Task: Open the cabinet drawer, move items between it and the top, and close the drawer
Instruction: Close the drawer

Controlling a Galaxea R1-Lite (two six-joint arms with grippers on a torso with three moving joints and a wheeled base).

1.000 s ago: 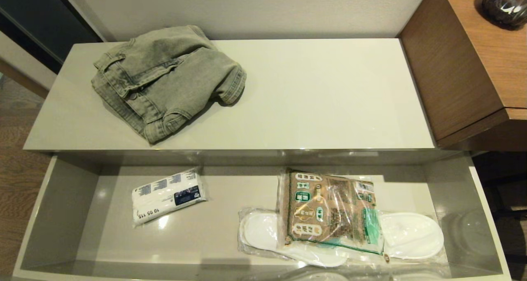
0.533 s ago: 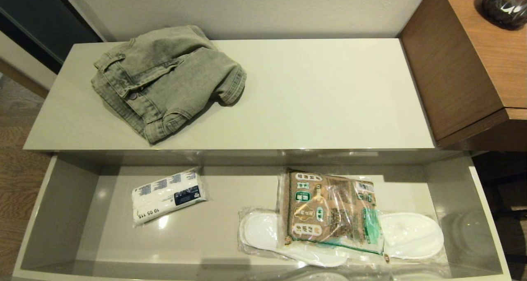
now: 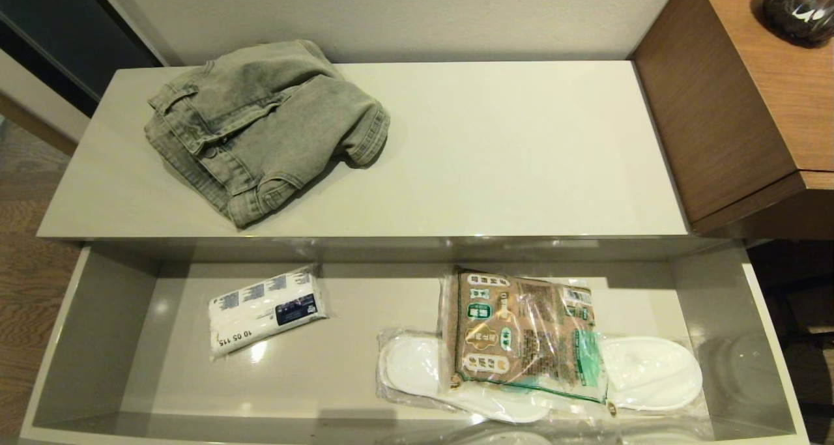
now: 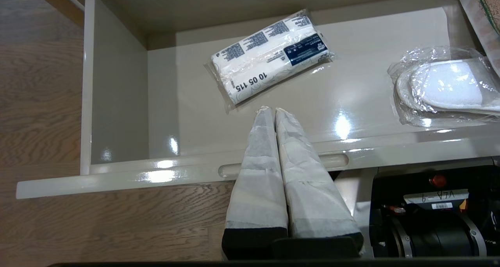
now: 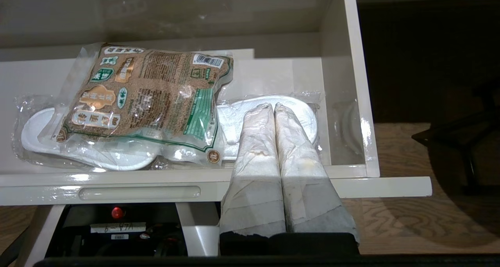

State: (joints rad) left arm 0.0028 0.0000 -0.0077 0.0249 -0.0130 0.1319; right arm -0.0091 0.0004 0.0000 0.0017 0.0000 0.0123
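Cabinet drawer point(image 3: 98, 341) pulled fully out below the top point(image 3: 508, 152). Folded grey denim jeans point(image 3: 260, 129) lie on the top's left part, near the back wall, w/ nothing on them. Inside the drawer: clear packet w/ brown contents & green-white labels point(image 3: 524, 334) sits right of centre, lying across the white slippers in clear plastic point(image 3: 651, 373), which stick out on both sides of it. Small white pack w/ dark label point(image 3: 267, 309) lies left of centre, well apart from the packet.

Left tool point(image 4: 269, 110) hangs in front of the drawer's left part, away from the white pack, fingers pressed together, holding nothing. Right tool point(image 5: 273, 106) hangs above the drawer's right end, over the slipper's exposed end, next to the packet, fingers also pressed together & empty. Brown wood-grain table point(image 3: 769, 73) stands at the right w/ a dark round object point(image 3: 801, 5) on it
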